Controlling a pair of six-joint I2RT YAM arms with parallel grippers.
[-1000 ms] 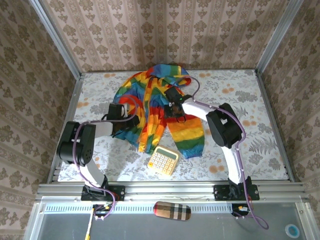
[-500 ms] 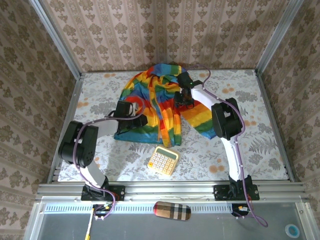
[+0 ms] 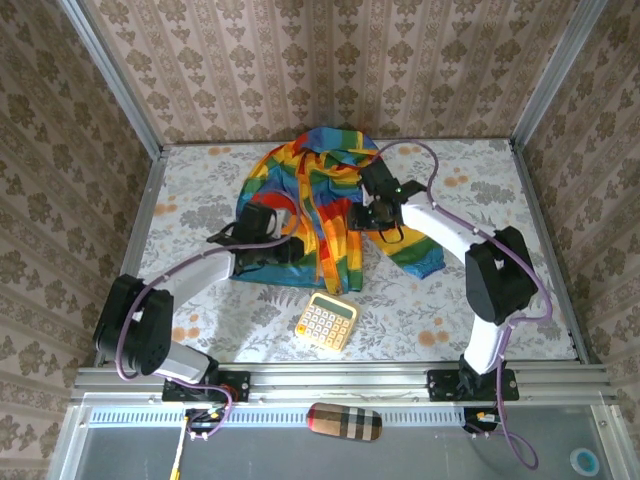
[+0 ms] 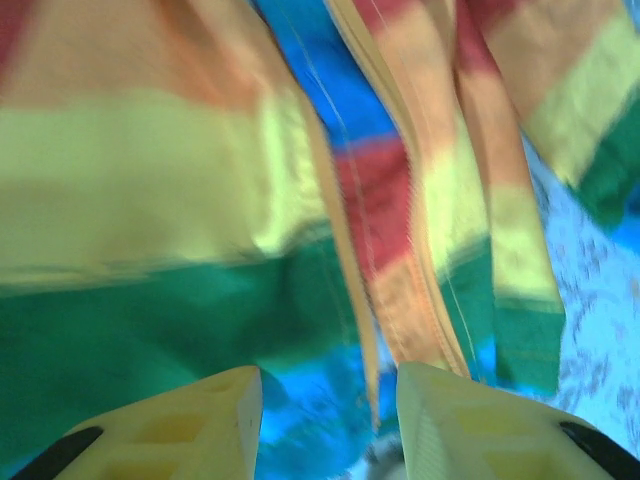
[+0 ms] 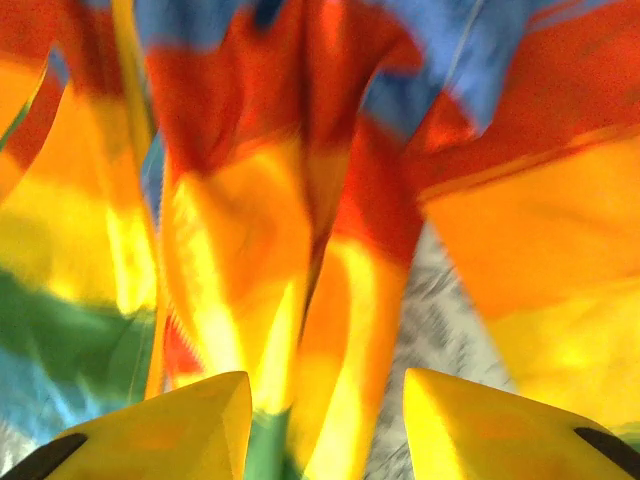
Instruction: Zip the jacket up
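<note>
The jacket (image 3: 300, 195) lay rumpled toward the far middle of the table (image 3: 480, 300), its front apparently unzipped. The left gripper (image 4: 322, 400) and right gripper (image 5: 322, 400) hung over it, fingers apart (nothing clamped), likely positioned to pinch the front edges.

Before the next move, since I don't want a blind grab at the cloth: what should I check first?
1. Left pincer open: ok.
2. Right pincer open: ok.
3. Jacket spread flat: not ok, it lies rumpled.
4. Zipper band in the left wrist camera's sight: ok.
5. Bottom ends of that band lined up: cannot tell, blurred.
6. Calculator away from both pincers: ok.
</note>
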